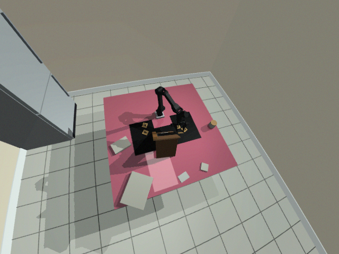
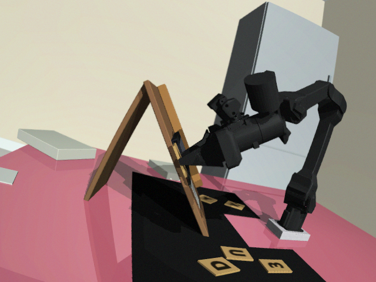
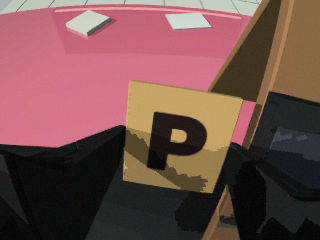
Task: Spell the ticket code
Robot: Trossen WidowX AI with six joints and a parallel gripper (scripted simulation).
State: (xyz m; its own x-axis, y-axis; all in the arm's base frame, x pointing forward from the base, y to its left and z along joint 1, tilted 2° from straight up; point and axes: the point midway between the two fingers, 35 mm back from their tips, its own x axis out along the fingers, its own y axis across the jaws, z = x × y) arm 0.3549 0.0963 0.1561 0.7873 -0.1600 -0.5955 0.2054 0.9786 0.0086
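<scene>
My gripper [image 2: 181, 161] [image 3: 177, 141] is shut on the P tile [image 3: 180, 120], which faces the wrist camera upright with a slight tilt. In the wrist view the tile is just left of the board [image 3: 300, 50] [image 2: 156, 112], with a sliver of pink between them. The dark rail [image 3: 300, 117] is on the board, right of the tile. D [image 2: 219, 266], a U-like tile [image 2: 237, 252] and a 3-like tile [image 2: 274, 266] lie near the board. Two tiles [image 1: 144, 125] [image 1: 145, 132] lie on the other side. A pale card on the board is unreadable.
A black mat [image 1: 195, 134] [image 2: 157, 242] lies under the board on the pink counter [image 1: 117, 109]. A tan-topped cylinder [image 1: 212, 124] stands near the counter's edge. Pale blocks [image 1: 204, 166] [image 1: 183, 177] [image 1: 120, 145] and a large slab [image 1: 136, 190] lie around.
</scene>
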